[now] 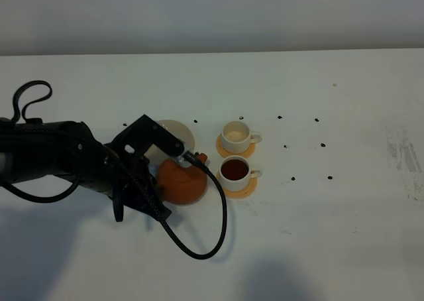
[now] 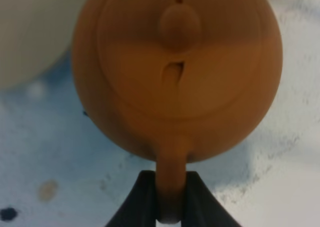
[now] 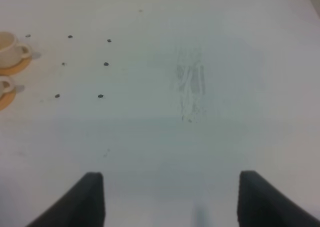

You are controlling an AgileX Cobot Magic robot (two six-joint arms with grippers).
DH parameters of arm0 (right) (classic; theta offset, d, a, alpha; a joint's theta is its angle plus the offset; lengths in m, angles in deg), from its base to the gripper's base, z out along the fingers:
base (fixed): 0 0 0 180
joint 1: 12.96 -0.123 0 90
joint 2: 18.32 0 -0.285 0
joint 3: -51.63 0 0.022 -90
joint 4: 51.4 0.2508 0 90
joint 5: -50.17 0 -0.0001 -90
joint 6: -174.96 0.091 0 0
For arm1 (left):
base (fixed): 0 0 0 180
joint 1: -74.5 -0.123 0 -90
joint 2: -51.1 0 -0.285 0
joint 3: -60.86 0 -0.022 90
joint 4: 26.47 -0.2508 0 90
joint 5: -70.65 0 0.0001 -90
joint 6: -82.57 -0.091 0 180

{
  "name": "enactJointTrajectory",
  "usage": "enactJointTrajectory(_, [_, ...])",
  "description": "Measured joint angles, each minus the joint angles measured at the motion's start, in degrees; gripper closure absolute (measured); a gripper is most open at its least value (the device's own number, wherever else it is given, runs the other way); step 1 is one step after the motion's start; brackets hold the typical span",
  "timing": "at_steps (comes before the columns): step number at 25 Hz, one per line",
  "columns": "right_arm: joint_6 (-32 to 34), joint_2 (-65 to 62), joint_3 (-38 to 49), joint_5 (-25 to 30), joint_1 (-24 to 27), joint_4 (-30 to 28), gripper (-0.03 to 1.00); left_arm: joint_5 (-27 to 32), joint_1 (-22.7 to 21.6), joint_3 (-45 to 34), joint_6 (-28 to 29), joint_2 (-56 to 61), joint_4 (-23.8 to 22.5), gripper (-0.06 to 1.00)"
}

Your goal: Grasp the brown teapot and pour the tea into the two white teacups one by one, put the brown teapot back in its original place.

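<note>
The brown teapot (image 1: 180, 181) is just left of the two white teacups, in front of the cream saucer (image 1: 177, 132). My left gripper (image 2: 170, 194) is shut on its loop handle, and its spout (image 1: 201, 158) points toward the cups. In the left wrist view the teapot (image 2: 177, 72) shows lid-up, with the saucer (image 2: 27, 32) beside it. The near teacup (image 1: 235, 171) holds dark tea. The far teacup (image 1: 237, 136) looks pale inside. My right gripper (image 3: 175, 202) is open over bare table and is not seen in the exterior high view.
Each cup stands on an orange coaster (image 1: 240, 188). A black cable (image 1: 212, 241) loops from the left arm (image 1: 59, 158) onto the table in front of the teapot. Small dark dots (image 1: 293, 179) mark the white table right of the cups.
</note>
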Motion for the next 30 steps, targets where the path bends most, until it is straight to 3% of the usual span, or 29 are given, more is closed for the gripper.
enactJointTrajectory(8, [0.0,0.0,0.0,0.0,0.0,0.0,0.42,-0.2,-0.4,0.7,-2.0,5.2,0.0,0.86])
enactJointTrajectory(17, [0.0,0.0,0.0,0.0,0.0,0.0,0.42,3.8,-3.2,10.6,-2.9,4.9,-3.5,0.86])
enactJointTrajectory(25, [0.0,0.0,0.0,0.0,0.0,0.0,0.42,15.3,-4.0,23.3,-8.1,-2.6,-7.8,0.86])
enactJointTrajectory(30, [0.0,0.0,0.0,0.0,0.0,0.0,0.42,18.6,-4.0,28.9,-14.2,-8.0,-9.3,0.86])
